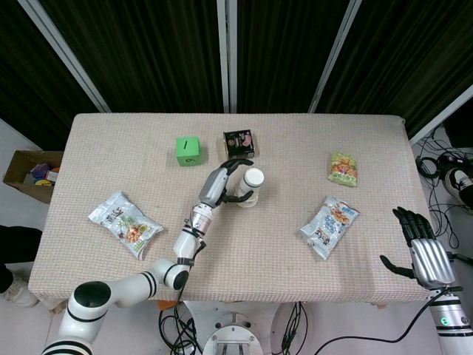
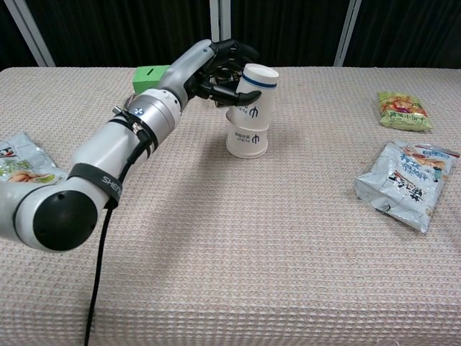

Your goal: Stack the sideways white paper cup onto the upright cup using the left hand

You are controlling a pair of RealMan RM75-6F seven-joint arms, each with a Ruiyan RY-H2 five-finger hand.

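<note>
Mid-table, left hand [image 2: 220, 71] on stacked cup [image 2: 251, 101]

I can read "SHEN" on the black band of my left arm [image 2: 96, 182]; the cup [image 2: 252, 108] logo is too small.

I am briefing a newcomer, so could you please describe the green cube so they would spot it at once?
On the beige table, look at the far edge, left of centre. The green cube sits there beside a small dark box; it alone is solid bright green, blocky, with a dark mark on top.
</note>
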